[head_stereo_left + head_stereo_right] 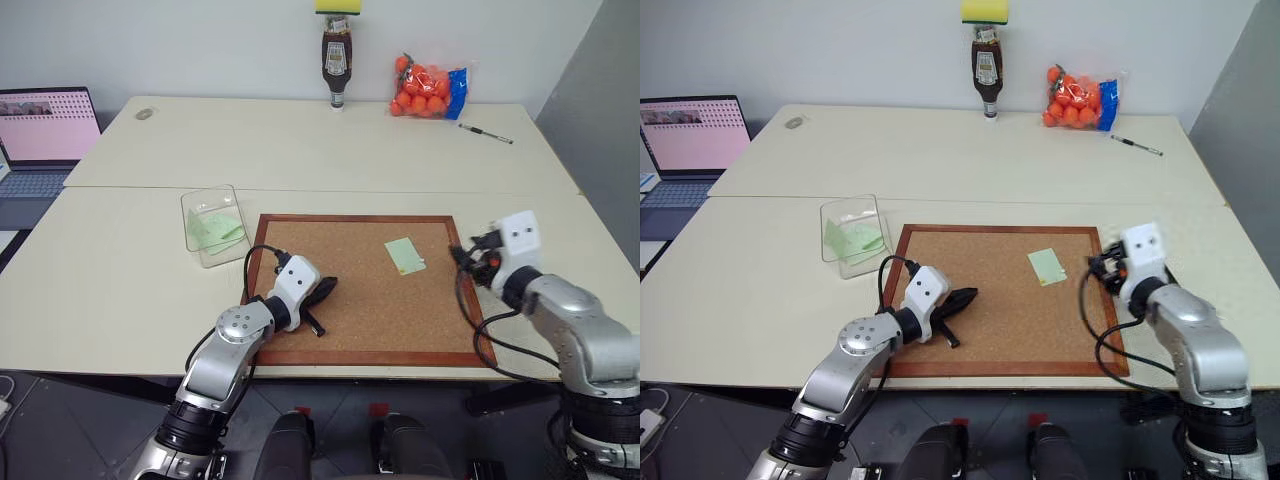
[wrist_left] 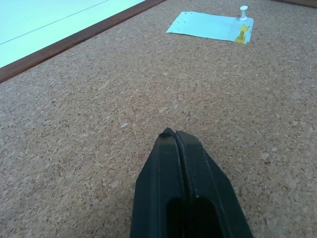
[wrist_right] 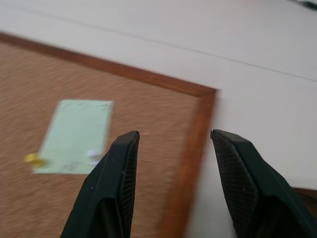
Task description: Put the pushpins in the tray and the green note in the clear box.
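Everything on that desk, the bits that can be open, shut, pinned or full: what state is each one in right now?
Green note: flat on the corkboard, pinned.
White pushpin: upright in the note's corner.
Yellow pushpin: stuck at the note's edge.
Clear box: lidless, green paper inside.
Left gripper: shut, empty, over the cork.
Right gripper: open, empty, near the board's frame.
Laptop: open, screen lit.

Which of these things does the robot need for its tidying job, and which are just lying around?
For the job:
- green note on the corkboard
- white pushpin and yellow pushpin at the note's edge
- clear box, with green paper already inside

Just lying about:
- laptop
- sauce bottle
- bag of oranges
- pen
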Action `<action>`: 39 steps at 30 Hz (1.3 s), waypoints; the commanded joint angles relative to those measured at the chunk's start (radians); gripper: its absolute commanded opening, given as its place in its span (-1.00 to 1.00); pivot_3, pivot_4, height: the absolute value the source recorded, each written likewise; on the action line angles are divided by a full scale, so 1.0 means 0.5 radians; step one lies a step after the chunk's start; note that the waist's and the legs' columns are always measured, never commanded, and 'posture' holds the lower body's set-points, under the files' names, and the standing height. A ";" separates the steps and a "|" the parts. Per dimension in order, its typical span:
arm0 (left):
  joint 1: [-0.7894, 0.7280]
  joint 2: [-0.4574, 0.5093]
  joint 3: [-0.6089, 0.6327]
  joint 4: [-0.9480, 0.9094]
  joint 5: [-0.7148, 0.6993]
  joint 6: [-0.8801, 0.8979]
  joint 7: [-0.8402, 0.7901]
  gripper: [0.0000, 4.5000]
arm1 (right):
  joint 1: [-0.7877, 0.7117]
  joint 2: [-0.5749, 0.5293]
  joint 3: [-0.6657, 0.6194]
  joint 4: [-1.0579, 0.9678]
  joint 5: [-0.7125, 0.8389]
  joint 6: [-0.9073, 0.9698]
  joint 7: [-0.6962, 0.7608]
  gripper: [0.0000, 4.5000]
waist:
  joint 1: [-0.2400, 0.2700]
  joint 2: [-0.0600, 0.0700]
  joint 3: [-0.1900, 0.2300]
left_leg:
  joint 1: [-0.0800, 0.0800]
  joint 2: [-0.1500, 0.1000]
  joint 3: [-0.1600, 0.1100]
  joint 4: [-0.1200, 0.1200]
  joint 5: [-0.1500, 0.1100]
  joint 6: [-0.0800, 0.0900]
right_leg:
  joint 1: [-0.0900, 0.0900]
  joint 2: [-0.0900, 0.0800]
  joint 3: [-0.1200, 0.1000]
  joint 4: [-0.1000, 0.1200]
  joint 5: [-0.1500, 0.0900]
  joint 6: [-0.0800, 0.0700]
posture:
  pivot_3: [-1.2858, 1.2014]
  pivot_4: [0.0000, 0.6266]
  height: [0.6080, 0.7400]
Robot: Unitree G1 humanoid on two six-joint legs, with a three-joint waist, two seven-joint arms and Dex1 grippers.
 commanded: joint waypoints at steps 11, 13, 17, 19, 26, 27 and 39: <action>0.060 0.002 -0.061 0.025 0.036 0.038 -0.002 -1.00 | -0.169 0.064 0.202 0.289 -0.110 -0.211 0.072 0.08 | 0.002 0.000 0.000 | -0.001 0.000 0.000 0.000 0.000 0.000 | 0.000 0.000 0.000 -0.001 0.001 0.001 | 0.03 -0.52 1.00; 0.060 0.002 -0.061 0.024 0.036 0.039 0.000 -1.00 | -0.172 0.071 0.210 0.325 -0.122 -0.233 0.080 0.08 | 0.002 0.000 0.000 | 0.000 0.000 0.000 0.000 0.000 0.000 | 0.000 0.000 0.001 -0.001 0.001 0.001 | 0.03 -0.52 1.00; 0.060 0.001 -0.062 0.024 0.035 0.036 0.005 -1.00 | -0.181 0.085 0.200 0.365 -0.125 -0.249 0.086 0.00 | 0.001 0.000 0.000 | 0.000 0.000 0.000 0.000 0.000 0.000 | 0.000 0.000 0.000 -0.001 0.001 0.001 | 0.03 -0.52 1.00; 0.059 0.001 -0.064 0.024 0.035 0.036 0.005 -1.00 | -0.182 0.089 0.194 0.372 -0.122 -0.251 0.086 -0.11 | 0.002 0.000 0.000 | 0.000 0.000 0.000 0.000 0.000 0.000 | 0.000 0.000 0.000 -0.001 0.001 0.001 | 0.03 -0.52 1.00; 0.061 0.008 -0.070 0.023 0.038 0.034 -0.003 -1.00 | -0.166 0.096 0.172 0.349 -0.100 -0.232 0.089 -0.71 | 0.001 0.000 0.000 | 0.000 0.000 0.000 0.000 0.000 0.000 | 0.000 0.000 0.000 -0.001 0.001 0.001 | 0.03 -0.52 1.00; 0.057 0.008 -0.070 0.027 0.039 0.032 -0.004 -1.00 | -0.158 0.094 0.163 0.331 -0.089 -0.220 0.093 -0.81 | 0.001 0.000 0.000 | 0.000 0.000 0.000 0.000 0.000 0.000 | 0.000 0.000 0.000 -0.001 0.001 0.001 | 0.03 -0.52 1.00; 0.056 0.011 -0.080 0.037 0.052 0.023 -0.018 -1.00 | -0.069 0.136 0.036 0.150 0.028 -0.247 0.105 -0.99 | 0.003 0.000 0.000 | -0.001 0.000 0.000 -0.001 0.000 0.000 | -0.001 0.000 0.000 -0.001 0.000 0.001 | 0.03 -0.52 1.00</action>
